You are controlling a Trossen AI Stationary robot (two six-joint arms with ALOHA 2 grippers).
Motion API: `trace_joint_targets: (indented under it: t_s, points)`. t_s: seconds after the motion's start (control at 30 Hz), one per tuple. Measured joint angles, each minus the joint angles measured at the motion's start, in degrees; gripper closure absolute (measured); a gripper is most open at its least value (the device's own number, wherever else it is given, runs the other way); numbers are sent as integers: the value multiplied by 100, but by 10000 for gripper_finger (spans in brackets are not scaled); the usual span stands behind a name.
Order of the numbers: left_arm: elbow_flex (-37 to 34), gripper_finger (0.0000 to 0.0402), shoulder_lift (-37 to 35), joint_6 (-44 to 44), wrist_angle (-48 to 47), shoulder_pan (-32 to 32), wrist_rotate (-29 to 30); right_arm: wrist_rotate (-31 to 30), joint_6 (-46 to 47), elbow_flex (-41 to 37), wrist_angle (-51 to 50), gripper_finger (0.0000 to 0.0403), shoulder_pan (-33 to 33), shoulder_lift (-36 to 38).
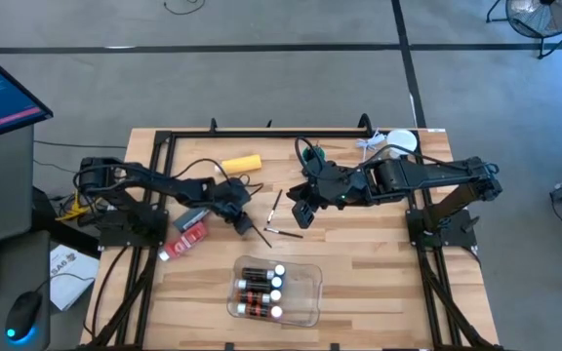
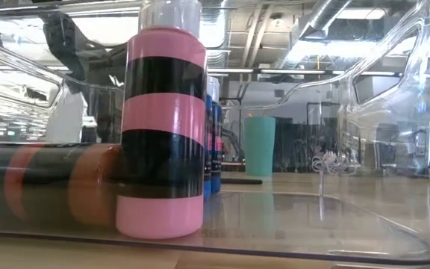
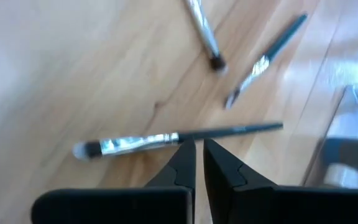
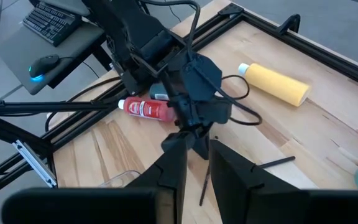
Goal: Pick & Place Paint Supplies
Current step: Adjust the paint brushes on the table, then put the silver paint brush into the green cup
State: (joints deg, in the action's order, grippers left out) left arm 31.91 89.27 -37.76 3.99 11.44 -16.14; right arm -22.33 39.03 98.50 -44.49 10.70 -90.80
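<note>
The left fingers (image 3: 197,158) are pressed together, tips down on a paint brush (image 3: 166,138) that lies flat on the bench (image 1: 379,283); the brush runs crosswise just ahead of the tips, its bristle end off to one side and its dark handle to the other. The tips do not pinch the handle. Two more brushes (image 3: 263,62) lie loose on the wood farther ahead of these fingers, apart from each other.

The right fingers (image 4: 194,165) stand a narrow gap apart above the bench, with a thin dark brush handle (image 4: 205,183) showing in the gap between them. Beyond them sits the left arm's wrist, with a red paint tube (image 4: 148,110) lying beside it and a yellow bottle (image 4: 277,84) on its side farther off.

From above, the clear tray (image 1: 307,292) sits near the bench's front edge, well apart from both pairs of fingers, with small white-capped bottles (image 1: 260,289) lying inside it
</note>
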Motion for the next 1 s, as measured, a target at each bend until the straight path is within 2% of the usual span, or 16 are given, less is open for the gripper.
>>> trace_joint_targets:
  t_s: [0.2,0.37,0.5,0.63,0.73,0.83,1.0]
  points:
    - [164,400,-183,-37,44,-4,60,-15,-1,0,1,341,-1,0]
    - [165,400,-782,-157,-144,30,92,-26,7,3,74,341,-98,-76]
    - [165,400,-1530,-196,-885,146,482,-18,51,2,159,341,-183,-316]
    - [162,400,-2397,-235,-1621,246,695,-2,657,7,252,341,-261,-673]
    - [163,400,-3070,-177,-1740,203,676,45,1357,4,487,341,-342,-1010]
    - [163,400,-3728,21,-1707,43,816,462,1906,-2,639,341,-423,-1236]
    - [-50,400,-4702,78,-1717,-210,1124,952,1843,-2,751,341,-485,-1729]
